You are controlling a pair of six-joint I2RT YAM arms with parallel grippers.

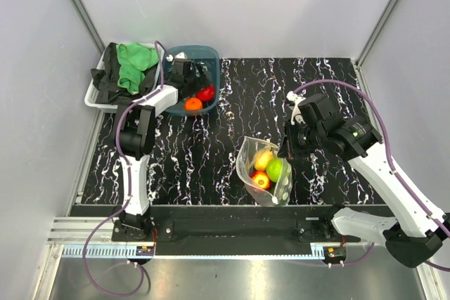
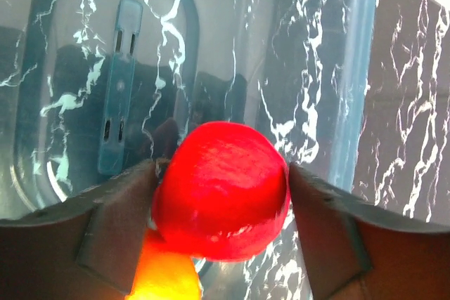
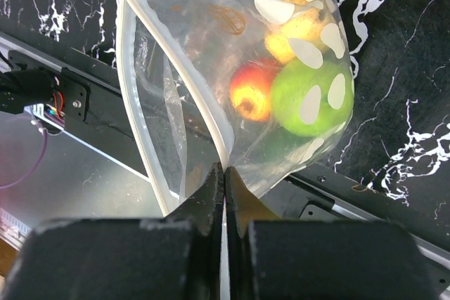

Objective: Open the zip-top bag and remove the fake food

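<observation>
Mid-removal: right jaws clenched on clear dotted zip-top bag [image 3: 183, 68]; glossy red plastic fruit [image 2: 221, 187] between left jaws, grip unclear. Next, likely: drop it.

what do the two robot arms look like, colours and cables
The left arm and right arm are white with black joints and wrist blocks. A purple cable loops along each. The right one carries a small green light. The fingers are dark.

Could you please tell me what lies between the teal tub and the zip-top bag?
Nothing; the top view shows only bare marbled table between tub and bag.
</observation>
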